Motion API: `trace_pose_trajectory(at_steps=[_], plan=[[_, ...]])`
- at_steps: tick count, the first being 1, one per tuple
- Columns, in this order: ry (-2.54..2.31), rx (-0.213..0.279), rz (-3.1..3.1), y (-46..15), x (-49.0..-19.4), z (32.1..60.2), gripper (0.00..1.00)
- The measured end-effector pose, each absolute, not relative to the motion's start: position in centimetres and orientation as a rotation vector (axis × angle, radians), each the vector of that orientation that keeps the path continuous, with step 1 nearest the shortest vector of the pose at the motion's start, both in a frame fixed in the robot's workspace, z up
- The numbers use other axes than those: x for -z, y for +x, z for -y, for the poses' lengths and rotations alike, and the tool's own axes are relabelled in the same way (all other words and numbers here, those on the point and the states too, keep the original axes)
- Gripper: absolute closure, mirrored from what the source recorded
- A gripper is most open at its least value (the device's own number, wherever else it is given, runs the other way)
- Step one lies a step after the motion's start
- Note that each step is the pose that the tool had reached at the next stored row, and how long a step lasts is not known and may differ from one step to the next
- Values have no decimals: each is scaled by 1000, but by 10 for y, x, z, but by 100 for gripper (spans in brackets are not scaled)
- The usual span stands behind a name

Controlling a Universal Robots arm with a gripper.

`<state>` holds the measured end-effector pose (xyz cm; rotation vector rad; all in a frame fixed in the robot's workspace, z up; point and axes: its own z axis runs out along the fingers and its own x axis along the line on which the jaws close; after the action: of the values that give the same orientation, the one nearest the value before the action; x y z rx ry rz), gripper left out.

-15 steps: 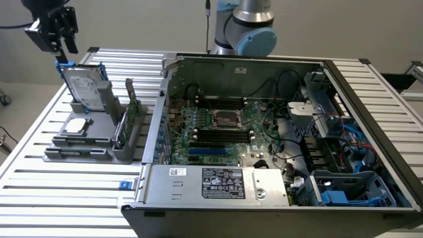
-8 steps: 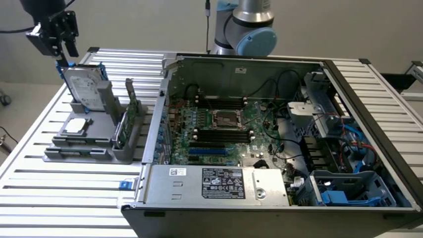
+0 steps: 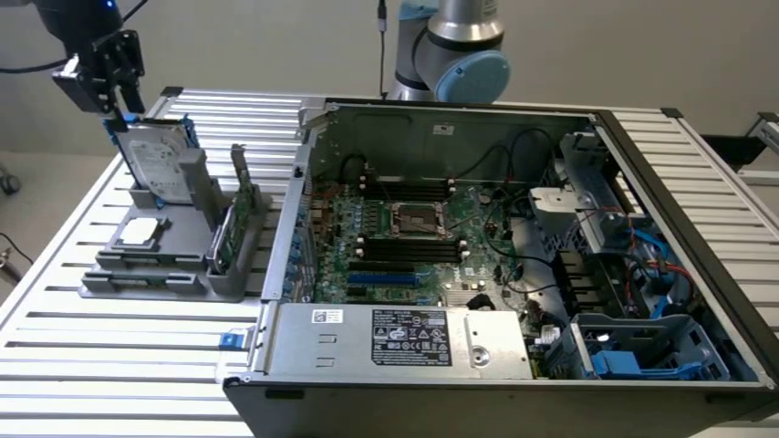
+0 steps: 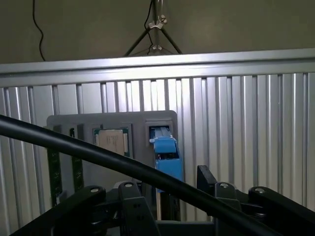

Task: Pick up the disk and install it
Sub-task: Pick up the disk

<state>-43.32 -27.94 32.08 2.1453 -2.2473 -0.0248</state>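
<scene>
Disk (image 3: 164, 162) upright in grey holder (image 3: 171, 263), just beneath end effector (image 3: 120, 111)

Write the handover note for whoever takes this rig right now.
Gripper: at the top edge of the disk, lined up over it; it is open and does not grip it.
Disk: stands upright in the grey holder on the slatted table, to the exterior view's left of the open computer case.
Done: the gripper is at the disk.
Left: the disk's lower end sits in the holder, and the disk is not yet in the case.
</scene>
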Motion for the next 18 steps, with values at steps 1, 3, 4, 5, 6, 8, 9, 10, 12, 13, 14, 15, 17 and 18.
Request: trace_pose_trajectory(at_steps=[1, 3, 4, 5, 6, 8, 9, 10, 12, 13, 14, 15, 17, 18], plan=[[2152, 25, 2240, -433, -319, 279, 46], [2168, 24, 2226, -434, -316, 279, 46], [2176, 24, 2217, -434, -315, 279, 46], [2184, 24, 2209, -435, -313, 279, 46], [2191, 24, 2202, -435, -312, 279, 46], [2204, 23, 2189, -436, -309, 279, 46], [2209, 22, 2184, -437, -308, 279, 46], [2214, 21, 2180, -438, -307, 279, 46], [2223, 15, 2177, -440, -304, 279, 46], [2226, 11, 2178, -441, -303, 279, 46], [2229, 6, 2179, -442, -302, 279, 46], [2232, 0, 2182, -442, -301, 279, 46], [2237, -13, 2188, -443, -299, 279, 46], [2240, -18, 2190, -444, -298, 279, 46]])
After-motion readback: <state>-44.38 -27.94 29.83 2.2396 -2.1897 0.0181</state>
